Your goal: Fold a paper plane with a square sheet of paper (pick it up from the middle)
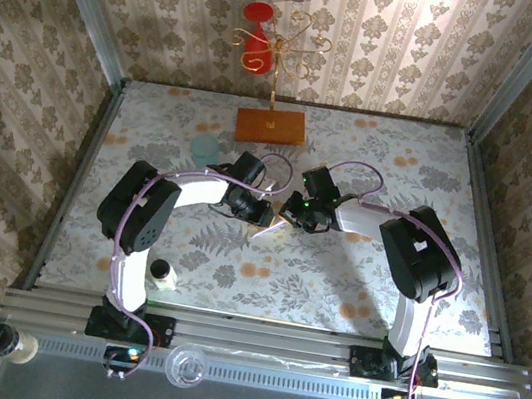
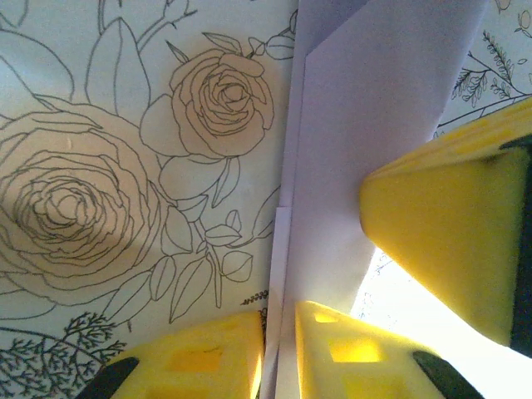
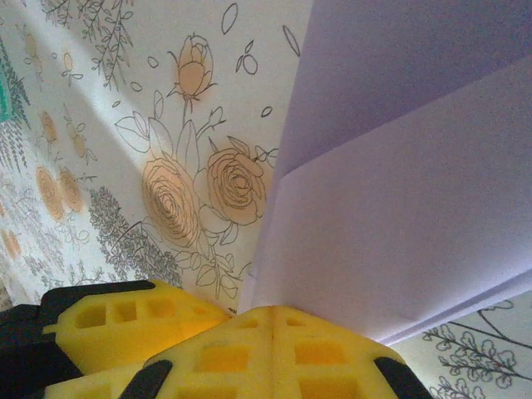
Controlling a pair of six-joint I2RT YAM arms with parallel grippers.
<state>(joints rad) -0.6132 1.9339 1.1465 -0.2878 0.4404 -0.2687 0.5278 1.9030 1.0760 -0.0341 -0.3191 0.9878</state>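
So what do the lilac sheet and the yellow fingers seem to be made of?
The lilac sheet looks like thin matte paper: it holds sharp creases and overlapping flaps. The yellow fingers look like rigid matte plastic, possibly printed, judging by their square pockets.

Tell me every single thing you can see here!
folded paper sheet: 1, pale lilac, table middle, between both jaws
wooden board: 1, orange-brown, far side
cup: 1, pale teal, left of board
wire stand: 1, gold with red piece, behind board
small bottle: 1, white, near edge, left side
tablecloth: 1, floral, covering table
left arm: 1, black and white; yellow jaws slightly open around paper
right arm: 1, black and white; yellow jaws shut on paper
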